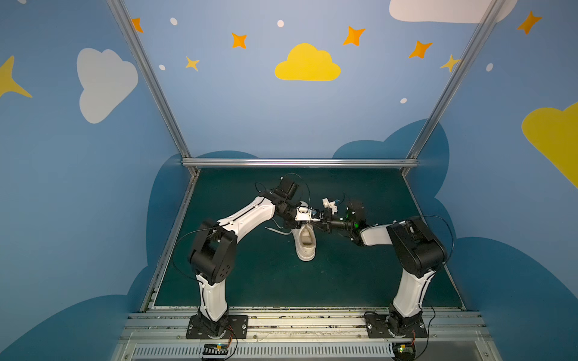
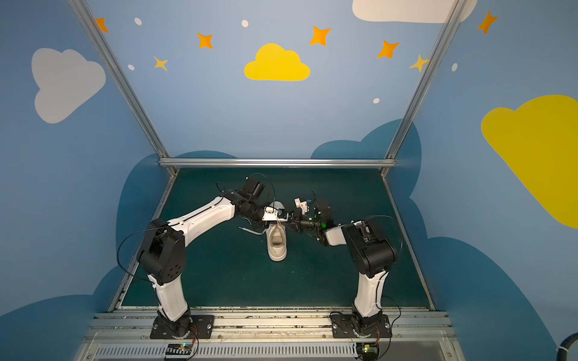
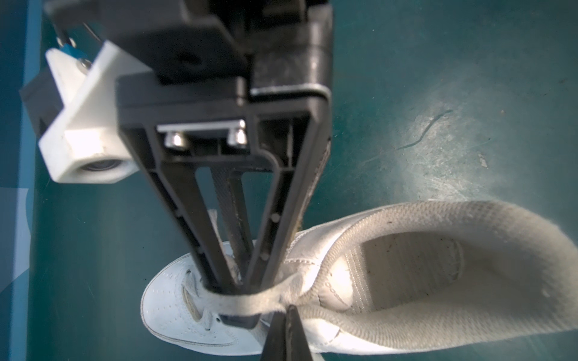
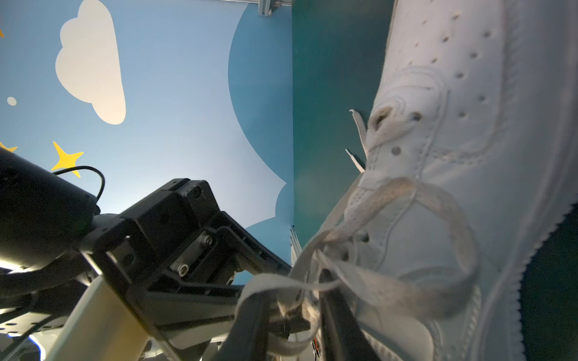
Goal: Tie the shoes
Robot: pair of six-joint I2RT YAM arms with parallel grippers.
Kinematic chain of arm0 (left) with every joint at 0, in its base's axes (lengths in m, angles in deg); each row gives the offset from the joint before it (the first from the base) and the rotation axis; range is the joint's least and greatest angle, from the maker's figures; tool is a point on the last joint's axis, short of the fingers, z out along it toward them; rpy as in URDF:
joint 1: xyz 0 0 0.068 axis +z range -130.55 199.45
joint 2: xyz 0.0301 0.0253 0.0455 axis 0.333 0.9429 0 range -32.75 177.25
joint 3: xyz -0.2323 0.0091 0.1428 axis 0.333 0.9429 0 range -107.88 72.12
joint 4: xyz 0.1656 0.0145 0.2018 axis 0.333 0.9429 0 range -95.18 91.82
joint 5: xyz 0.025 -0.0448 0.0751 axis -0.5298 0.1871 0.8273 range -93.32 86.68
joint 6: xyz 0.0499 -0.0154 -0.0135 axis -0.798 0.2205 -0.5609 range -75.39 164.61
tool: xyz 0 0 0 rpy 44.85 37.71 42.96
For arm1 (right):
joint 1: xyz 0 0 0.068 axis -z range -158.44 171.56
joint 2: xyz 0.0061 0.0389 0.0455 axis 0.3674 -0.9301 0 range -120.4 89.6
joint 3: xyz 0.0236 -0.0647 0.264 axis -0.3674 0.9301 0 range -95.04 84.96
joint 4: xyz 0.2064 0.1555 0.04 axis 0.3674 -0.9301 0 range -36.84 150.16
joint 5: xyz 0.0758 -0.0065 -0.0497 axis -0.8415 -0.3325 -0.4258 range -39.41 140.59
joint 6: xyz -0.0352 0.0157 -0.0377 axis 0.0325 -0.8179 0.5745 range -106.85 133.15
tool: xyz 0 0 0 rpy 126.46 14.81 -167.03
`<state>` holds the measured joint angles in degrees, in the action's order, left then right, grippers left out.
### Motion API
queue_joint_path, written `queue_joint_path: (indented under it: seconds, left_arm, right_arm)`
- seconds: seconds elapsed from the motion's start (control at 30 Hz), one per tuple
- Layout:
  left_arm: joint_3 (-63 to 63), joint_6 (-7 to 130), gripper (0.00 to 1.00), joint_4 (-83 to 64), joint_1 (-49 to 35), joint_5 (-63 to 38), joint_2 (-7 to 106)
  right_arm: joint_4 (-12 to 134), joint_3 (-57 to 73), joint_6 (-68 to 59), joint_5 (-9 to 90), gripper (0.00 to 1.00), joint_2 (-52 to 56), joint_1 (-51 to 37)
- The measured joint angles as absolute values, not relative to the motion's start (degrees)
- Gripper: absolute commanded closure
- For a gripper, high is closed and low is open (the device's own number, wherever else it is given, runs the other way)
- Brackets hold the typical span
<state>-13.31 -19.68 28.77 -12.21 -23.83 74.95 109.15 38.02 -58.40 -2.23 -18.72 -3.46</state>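
Observation:
A white sneaker (image 1: 305,245) (image 2: 276,247) lies mid-mat in both top views, toe toward the back wall. Both grippers meet over its tongue. My left gripper (image 3: 289,312) (image 1: 309,221) is shut, pinching a flat white lace (image 3: 250,301) where it bunches at the collar. My right gripper (image 4: 294,290) (image 3: 233,286) (image 1: 318,225) has its jaws apart, and that lace band is wrapped around both fingertips (image 3: 215,283). In the right wrist view a wide lace loop (image 4: 463,250) hangs off the eyelets beside the shoe's side (image 4: 469,140).
A loose lace end (image 1: 276,231) trails on the green mat (image 1: 250,275) left of the shoe. Aluminium rails (image 1: 297,162) border the mat at the back and sides. The arm bases (image 1: 215,325) sit at the front edge.

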Motion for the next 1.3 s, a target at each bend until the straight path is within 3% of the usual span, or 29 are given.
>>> queue_joint_path:
  seconds: [0.17,0.33,0.57,1.3]
  left_arm:
    - [-13.4,-19.5,0.97,28.8,-12.2,-23.8,75.1]
    - [-13.4,-19.5,0.95,28.8,-12.2,-23.8,75.1]
    - [-13.4,-19.0,0.77,28.3,-12.3,-22.2,75.1]
    - [-16.1,-13.3,0.64,29.9,-9.7,-20.2,75.2]
  right_arm:
    - [108.8,38.0,-58.1,-2.3,0.77,-18.7,-3.5]
    - [108.1,38.0,-57.4,-2.3,0.87,-18.7,-3.6]
    - [107.0,38.0,-56.6,-2.1,1.0,-18.7,-3.6]
    - [91.1,38.0,-46.0,-0.9,1.0,-13.6,-2.8]
